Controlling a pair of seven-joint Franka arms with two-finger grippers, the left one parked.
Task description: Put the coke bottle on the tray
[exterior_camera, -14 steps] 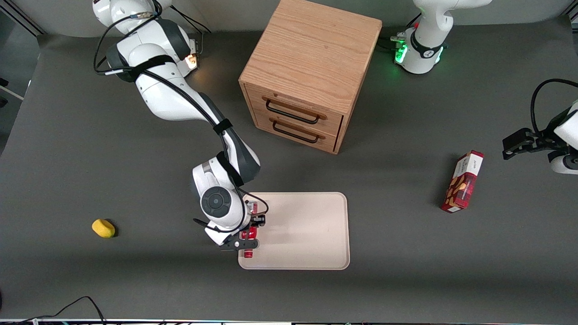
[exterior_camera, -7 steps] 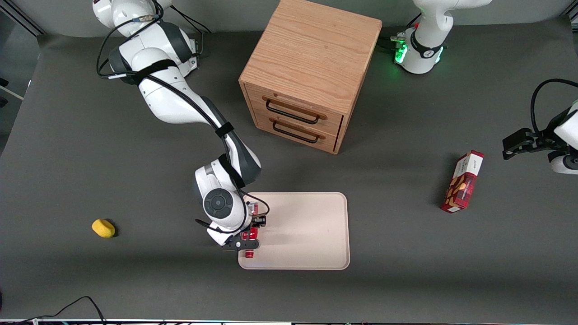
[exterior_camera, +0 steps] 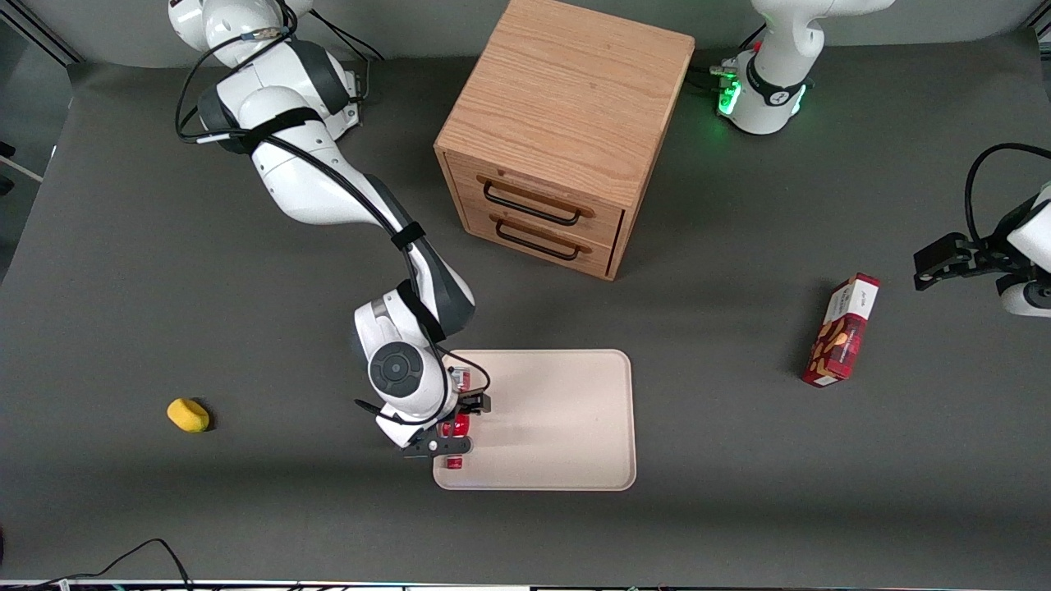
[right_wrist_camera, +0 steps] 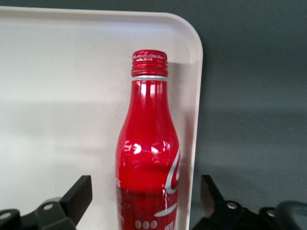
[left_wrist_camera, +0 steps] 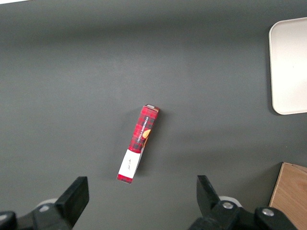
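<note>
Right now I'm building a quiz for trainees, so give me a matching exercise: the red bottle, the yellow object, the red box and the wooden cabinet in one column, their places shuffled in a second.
Things:
1. slim red coke bottle
2. small yellow rounded object
3. red rectangular snack box
4. wooden two-drawer cabinet

Places:
A. on the table toward the parked arm's end
B. farther from the front camera than the beige rectangular tray
C. lying on the tray by its rim, between the open fingers of the gripper
D. on the table toward the working arm's end

Pairs: 1-C, 2-D, 3-A, 4-B
</note>
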